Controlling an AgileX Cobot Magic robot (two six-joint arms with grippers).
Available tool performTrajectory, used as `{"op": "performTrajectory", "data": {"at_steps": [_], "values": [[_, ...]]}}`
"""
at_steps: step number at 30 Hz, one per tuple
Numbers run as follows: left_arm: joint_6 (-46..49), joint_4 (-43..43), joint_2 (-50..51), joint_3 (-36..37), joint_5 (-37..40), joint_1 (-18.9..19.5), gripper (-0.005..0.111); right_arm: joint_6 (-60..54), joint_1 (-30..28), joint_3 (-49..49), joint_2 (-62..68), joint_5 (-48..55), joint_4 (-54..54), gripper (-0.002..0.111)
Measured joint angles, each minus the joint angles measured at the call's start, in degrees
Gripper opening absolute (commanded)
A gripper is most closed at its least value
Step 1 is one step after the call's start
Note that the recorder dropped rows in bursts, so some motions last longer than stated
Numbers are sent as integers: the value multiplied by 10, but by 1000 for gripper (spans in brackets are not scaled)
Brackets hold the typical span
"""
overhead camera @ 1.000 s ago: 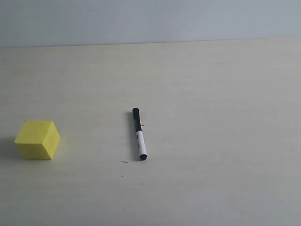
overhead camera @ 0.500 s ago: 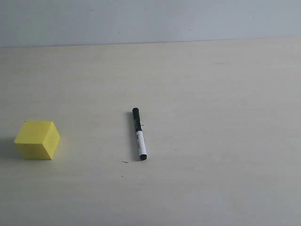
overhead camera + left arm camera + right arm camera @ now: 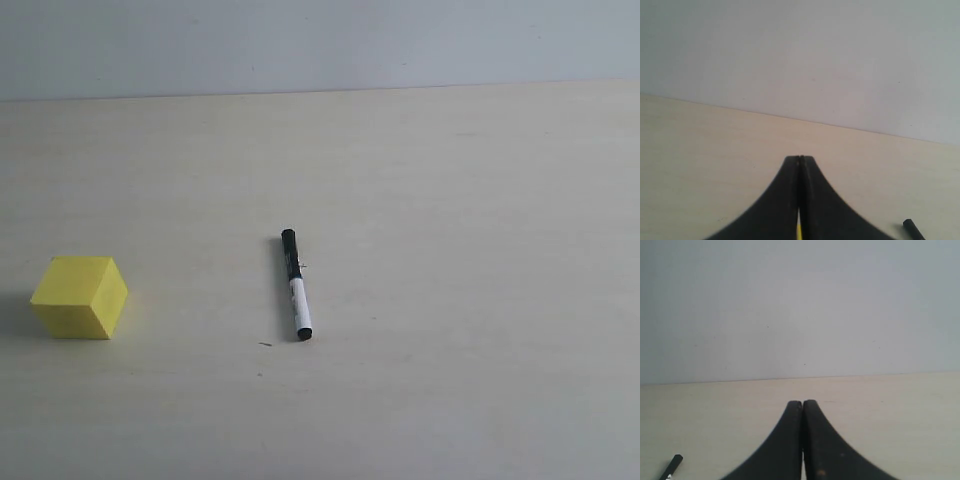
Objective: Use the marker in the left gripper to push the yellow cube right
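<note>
The yellow cube (image 3: 80,297) rests on the pale table at the left of the exterior view. The marker (image 3: 296,284) lies flat near the middle, black cap toward the back wall, white barrel toward the front; no gripper holds it. Neither arm shows in the exterior view. In the left wrist view my left gripper (image 3: 800,159) is shut with nothing between its fingers; a sliver of yellow cube (image 3: 798,233) shows through the slit and the marker's black tip (image 3: 913,229) peeks in at the corner. My right gripper (image 3: 802,403) is also shut and empty, with the marker's cap (image 3: 673,464) at the corner.
The light wooden table (image 3: 450,200) runs back to a plain grey-white wall (image 3: 320,45). A tiny dark speck (image 3: 265,345) lies just front-left of the marker's end.
</note>
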Motion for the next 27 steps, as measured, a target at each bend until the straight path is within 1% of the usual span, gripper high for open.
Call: {"op": "performTrajectory", "data": {"at_steps": [23, 27], "values": [[-2, 0, 0, 0, 0, 0, 0, 0, 0, 0, 0, 0, 0, 0], [-23, 0, 0, 0, -15, 0, 0, 0, 0, 0, 0, 0, 0, 0]]}}
